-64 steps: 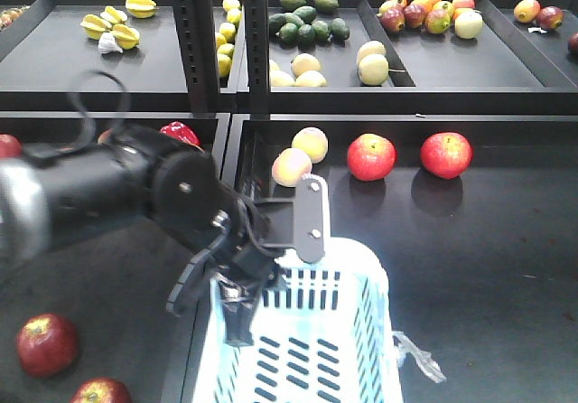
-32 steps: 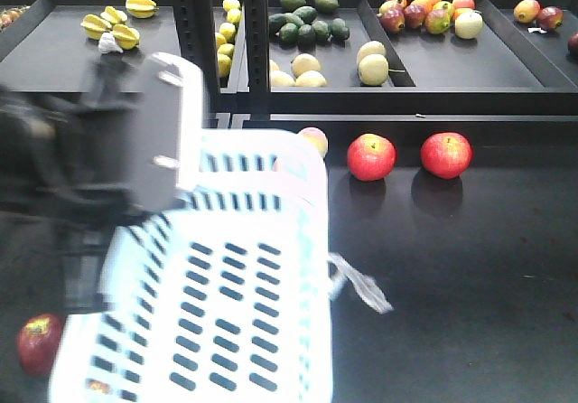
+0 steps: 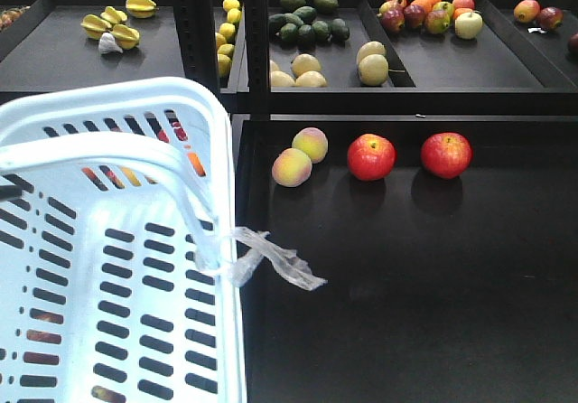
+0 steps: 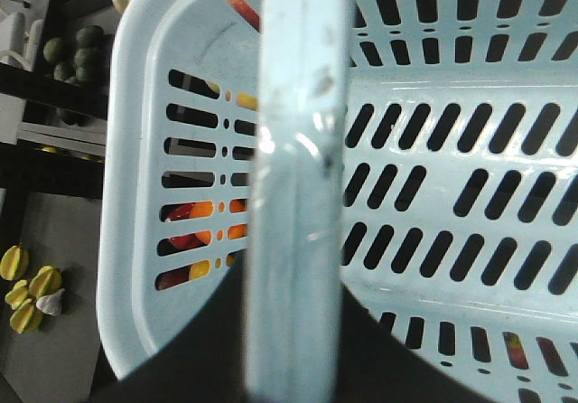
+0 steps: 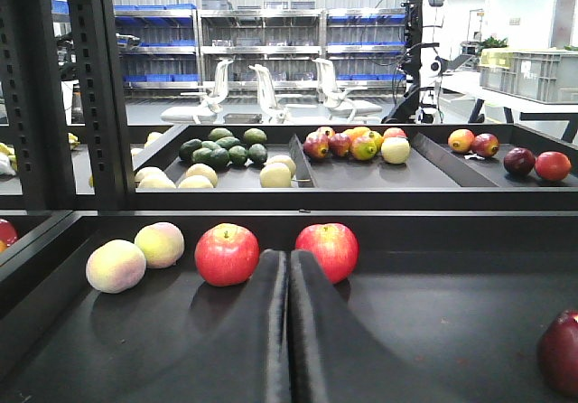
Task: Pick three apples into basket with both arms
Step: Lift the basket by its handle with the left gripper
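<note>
The pale blue-white basket [image 3: 108, 267] hangs close to the front camera at the left, with clear film [image 3: 271, 258] trailing from its handle [image 3: 99, 154]. In the left wrist view my left gripper [image 4: 293, 367] is shut on the handle [image 4: 298, 177], above the basket's inside [image 4: 452, 195], which shows no fruit. Two red apples [image 3: 372, 156] [image 3: 446, 154] lie on the black shelf. My right gripper [image 5: 289, 258] is shut and empty, low over the shelf, pointing between the same apples [image 5: 227, 254] [image 5: 328, 249]. A dark maroon apple [image 5: 562, 351] lies at the lower right.
Two pale peaches [image 3: 292, 166] [image 3: 311, 144] lie left of the apples. A black upright post [image 3: 253, 42] divides the shelves. The upper trays hold avocados [image 3: 307, 19], star fruit [image 3: 113, 23] and mixed fruit [image 3: 429, 13]. Red and orange fruit shows through the basket slots [image 4: 194, 227].
The basket has swung up and to the left, towards the camera. The left arm, seen over the basket before, has left the front view behind it. The apples have not moved.
</note>
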Tool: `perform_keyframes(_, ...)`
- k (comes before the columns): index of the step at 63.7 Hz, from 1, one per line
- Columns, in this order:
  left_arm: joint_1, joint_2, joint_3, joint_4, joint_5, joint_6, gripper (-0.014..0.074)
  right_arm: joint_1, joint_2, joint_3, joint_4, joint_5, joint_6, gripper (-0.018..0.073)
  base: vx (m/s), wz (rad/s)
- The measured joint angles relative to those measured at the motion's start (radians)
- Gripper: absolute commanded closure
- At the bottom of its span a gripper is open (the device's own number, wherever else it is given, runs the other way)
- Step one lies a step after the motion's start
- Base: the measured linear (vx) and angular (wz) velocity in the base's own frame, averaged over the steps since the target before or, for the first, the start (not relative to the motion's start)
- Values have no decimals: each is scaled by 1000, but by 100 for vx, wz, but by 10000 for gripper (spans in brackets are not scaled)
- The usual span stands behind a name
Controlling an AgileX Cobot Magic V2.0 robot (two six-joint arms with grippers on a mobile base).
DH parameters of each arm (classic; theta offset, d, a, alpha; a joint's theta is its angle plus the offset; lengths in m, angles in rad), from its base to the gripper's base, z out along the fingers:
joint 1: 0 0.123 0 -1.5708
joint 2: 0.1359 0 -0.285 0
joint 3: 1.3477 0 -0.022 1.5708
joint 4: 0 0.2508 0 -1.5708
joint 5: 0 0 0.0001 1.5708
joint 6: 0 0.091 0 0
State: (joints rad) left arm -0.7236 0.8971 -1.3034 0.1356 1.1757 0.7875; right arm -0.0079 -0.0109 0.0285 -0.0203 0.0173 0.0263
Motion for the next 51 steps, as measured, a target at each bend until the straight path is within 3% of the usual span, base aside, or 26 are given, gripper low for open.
perform_keyframes(51, 0, -52, 0, 0, 4, -1, 603, 0, 0, 0, 0, 0, 0, 568, 0, 0)
